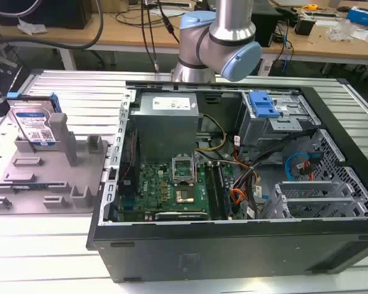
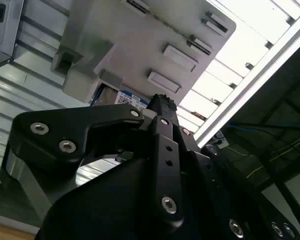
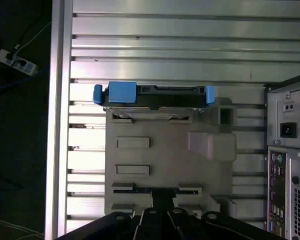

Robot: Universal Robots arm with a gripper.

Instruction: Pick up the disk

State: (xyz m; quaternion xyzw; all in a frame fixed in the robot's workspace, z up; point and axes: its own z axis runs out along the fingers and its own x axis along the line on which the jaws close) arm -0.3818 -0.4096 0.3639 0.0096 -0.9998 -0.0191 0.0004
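Your gripper is pinched closed with nothing between the fingers, well short of the disk. Past it lies the grey holder tray. At the tray's far end the disk stands on edge in a slot, not yet grasped. The first wrist view shows its top edge and blue rails. The exterior view shows its labelled face, at that view's left.

You are getting soft, even overhead light in the exterior view, the disk showing clearly. The tabletop is glaring white in the second wrist view, while the computer case is holding shadow inside.
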